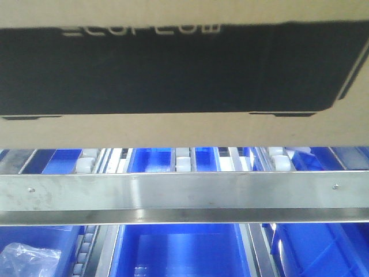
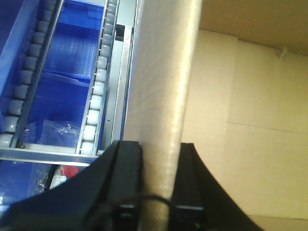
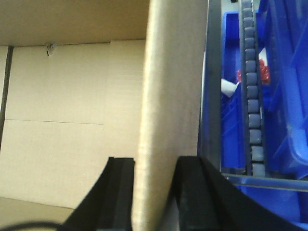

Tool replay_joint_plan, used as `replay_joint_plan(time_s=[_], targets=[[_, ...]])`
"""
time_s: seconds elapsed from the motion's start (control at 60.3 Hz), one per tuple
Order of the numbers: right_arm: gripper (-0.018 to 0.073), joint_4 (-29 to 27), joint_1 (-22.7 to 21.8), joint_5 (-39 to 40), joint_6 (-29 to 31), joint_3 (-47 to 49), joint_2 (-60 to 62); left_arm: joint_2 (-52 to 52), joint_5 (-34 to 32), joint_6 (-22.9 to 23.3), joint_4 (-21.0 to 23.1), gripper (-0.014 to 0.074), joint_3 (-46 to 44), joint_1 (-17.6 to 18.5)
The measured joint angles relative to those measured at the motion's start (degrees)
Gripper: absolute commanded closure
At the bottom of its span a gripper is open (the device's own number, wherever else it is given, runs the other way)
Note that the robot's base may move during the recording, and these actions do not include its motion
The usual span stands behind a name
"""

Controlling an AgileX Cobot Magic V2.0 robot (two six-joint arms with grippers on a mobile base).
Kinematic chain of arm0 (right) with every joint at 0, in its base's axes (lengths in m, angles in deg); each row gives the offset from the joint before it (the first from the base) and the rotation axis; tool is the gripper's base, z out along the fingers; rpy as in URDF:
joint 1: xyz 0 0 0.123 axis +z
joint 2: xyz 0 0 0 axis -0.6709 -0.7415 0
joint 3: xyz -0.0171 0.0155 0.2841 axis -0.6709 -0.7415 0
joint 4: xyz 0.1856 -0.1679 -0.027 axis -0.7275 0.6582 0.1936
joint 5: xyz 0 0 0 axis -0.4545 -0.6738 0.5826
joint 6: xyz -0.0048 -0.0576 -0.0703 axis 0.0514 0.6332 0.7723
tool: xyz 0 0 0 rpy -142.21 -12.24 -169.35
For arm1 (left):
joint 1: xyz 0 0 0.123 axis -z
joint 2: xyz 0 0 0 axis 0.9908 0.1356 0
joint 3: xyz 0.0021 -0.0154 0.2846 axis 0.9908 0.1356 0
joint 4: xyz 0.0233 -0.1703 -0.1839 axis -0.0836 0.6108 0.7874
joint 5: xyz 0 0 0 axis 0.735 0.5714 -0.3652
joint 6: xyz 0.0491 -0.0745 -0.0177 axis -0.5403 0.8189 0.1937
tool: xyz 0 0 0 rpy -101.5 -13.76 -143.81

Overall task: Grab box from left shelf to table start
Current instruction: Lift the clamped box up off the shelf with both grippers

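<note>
The brown cardboard box with its black ECOFLOW panel fills the top half of the front view, hanging above the steel front rail of the left shelf. In the left wrist view my left gripper is shut on the box's upright side wall, one finger outside and one inside the open carton. My right gripper is shut likewise on the opposite wall. The box's bare inside shows in both wrist views. The table is out of view.
Blue plastic bins sit beneath the rail and behind it. Grey roller tracks run beside the box walls. A clear plastic bag lies in the lower left bin. Red items lie in a bin below.
</note>
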Motion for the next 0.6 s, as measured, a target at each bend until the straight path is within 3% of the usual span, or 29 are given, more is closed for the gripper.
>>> replay_joint_plan(time_s=[0.597], targets=[[0.0533, -0.5, 0.0, -0.6, 0.0, 0.0, 0.0, -1.1, 0.6, 0.0, 0.0, 0.0682, 0.0, 0.0]])
